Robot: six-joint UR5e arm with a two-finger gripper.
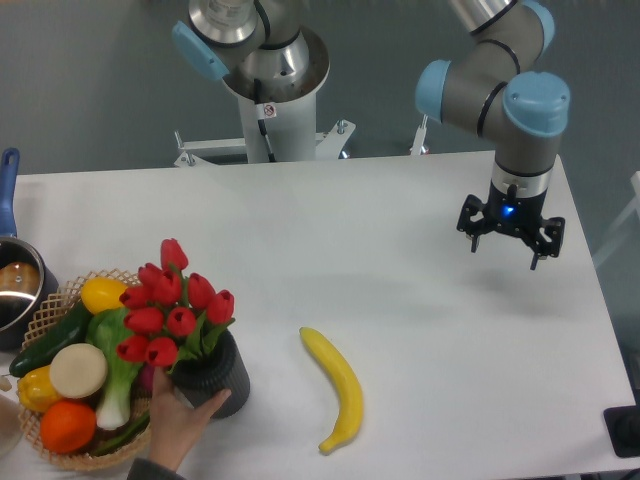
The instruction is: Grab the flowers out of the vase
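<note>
Red flowers point(168, 311), tulips with green leaves, stand in a short black ribbed vase point(214, 378) near the table's front left. A person's hand point(180, 418) holds the vase from below. My gripper point(512, 243) hangs far off at the right side of the table, above the surface, fingers pointing down and spread apart with nothing between them. A wide stretch of table separates it from the flowers.
A woven basket point(60, 300) of vegetables sits at the left, touching the flowers' leaves. A banana point(338, 386) lies right of the vase. A pot point(14, 290) with a blue handle is at the left edge. A second arm's base point(272, 90) stands behind the table.
</note>
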